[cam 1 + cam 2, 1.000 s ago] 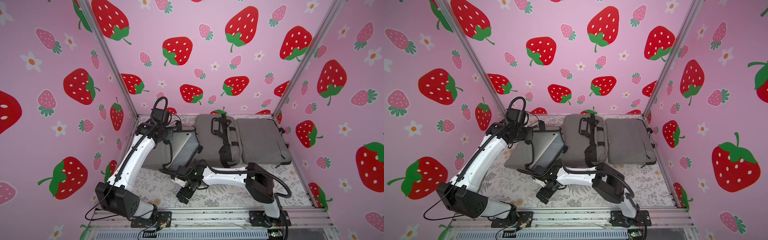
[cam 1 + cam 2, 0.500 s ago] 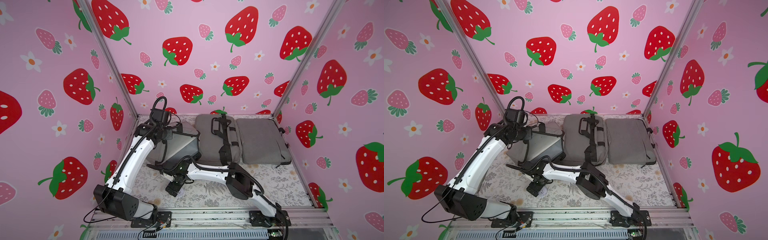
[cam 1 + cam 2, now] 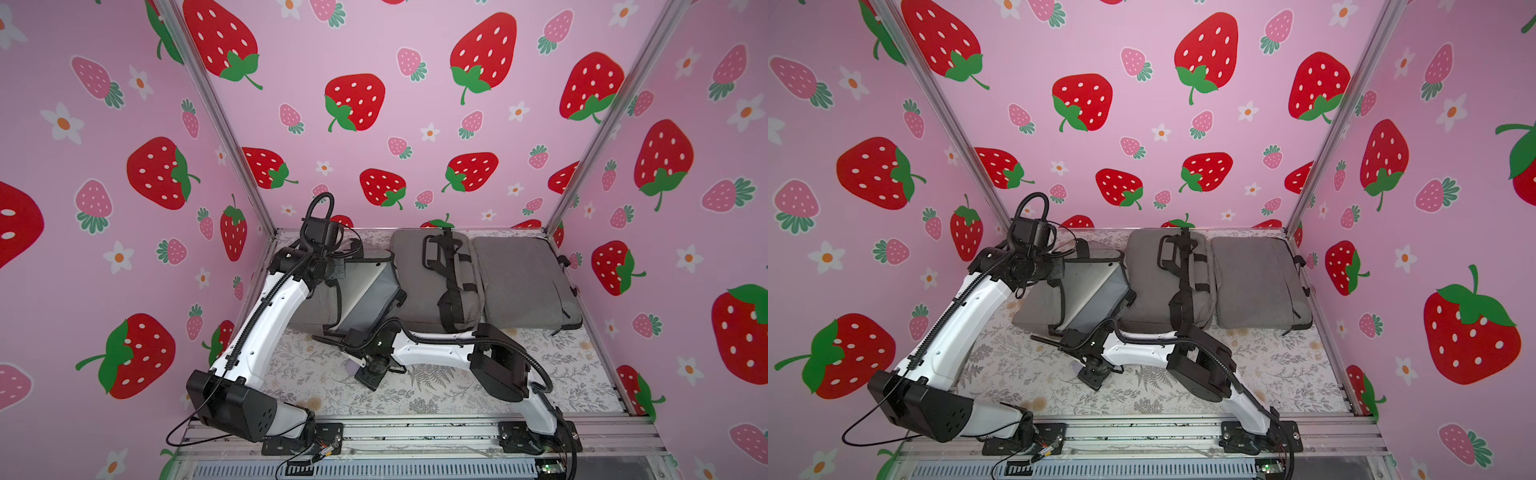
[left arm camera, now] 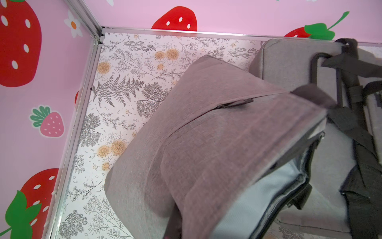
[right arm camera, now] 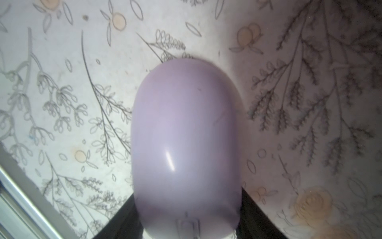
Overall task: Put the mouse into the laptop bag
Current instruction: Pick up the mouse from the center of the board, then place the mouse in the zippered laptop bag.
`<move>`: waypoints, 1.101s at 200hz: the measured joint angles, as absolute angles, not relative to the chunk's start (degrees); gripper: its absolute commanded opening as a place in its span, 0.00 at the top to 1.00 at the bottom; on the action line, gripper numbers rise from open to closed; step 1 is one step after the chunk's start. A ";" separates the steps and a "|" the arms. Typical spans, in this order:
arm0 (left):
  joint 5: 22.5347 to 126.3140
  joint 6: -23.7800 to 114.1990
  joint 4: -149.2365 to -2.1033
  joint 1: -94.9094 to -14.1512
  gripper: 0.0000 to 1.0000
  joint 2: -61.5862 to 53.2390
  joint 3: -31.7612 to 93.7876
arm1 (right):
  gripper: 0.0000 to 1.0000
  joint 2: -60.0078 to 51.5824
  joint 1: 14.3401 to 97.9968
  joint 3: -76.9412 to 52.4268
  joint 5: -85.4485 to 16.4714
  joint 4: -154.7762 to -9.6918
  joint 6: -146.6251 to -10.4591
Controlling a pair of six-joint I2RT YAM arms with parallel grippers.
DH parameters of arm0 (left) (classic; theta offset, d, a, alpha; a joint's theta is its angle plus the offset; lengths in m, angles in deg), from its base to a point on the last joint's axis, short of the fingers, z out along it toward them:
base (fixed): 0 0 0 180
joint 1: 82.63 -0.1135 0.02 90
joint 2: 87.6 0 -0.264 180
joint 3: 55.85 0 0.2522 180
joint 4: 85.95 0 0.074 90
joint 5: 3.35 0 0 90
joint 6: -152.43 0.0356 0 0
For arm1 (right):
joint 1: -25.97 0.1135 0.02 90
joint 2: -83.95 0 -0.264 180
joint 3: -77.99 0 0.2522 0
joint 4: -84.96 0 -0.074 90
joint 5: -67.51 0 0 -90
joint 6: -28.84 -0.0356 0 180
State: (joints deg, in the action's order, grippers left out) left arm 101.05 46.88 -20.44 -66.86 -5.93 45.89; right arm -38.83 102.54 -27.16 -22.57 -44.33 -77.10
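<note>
Floral tabletop, left hand clamped on laptop bag flap, right hand closing on lilac mouse.

Glossy plastic mouse, matt woven cloth bag

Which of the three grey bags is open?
The left bag: its flap is raised, showing pale lining. The middle bag and the right bag lie flat.

The flowery counter carried three grey bags in a row. A strapped bag lay in the middle. Left of it lay an open bag, right of it a flat bag. A purple mouse lay nearer than it, to the left.
</note>
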 measured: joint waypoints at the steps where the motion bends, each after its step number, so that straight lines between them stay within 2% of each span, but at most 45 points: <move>1: 101.09 46.86 -20.42 -66.86 1.00 -5.93 45.89 | 0.47 -38.68 102.54 -26.94 -22.59 -44.46 -77.23; 66: 102.55 43.88 -17.62 -66.77 1.00 -6.11 44.82 | 0.55 -20.36 98.96 -7.60 -26.02 -48.95 -77.50; 93: 100.54 42.55 -18.43 -66.60 1.00 -7.38 42.03 | 0.55 -10.33 94.39 -5.54 -26.65 -49.80 -77.78; 115: 97.57 41.26 -18.71 -66.58 1.00 -9.98 38.42 | 0.56 -6.48 90.70 -5.89 -27.96 -53.45 -78.06; 141: 94.53 39.77 -18.78 -66.62 1.00 -11.99 36.60 | 0.56 -10.02 88.38 -9.06 -29.17 -56.88 -78.06; 220: 82.07 34.11 -23.61 -66.64 1.00 -14.63 29.87 | 0.55 -31.81 88.36 -21.46 -34.08 -68.97 -80.53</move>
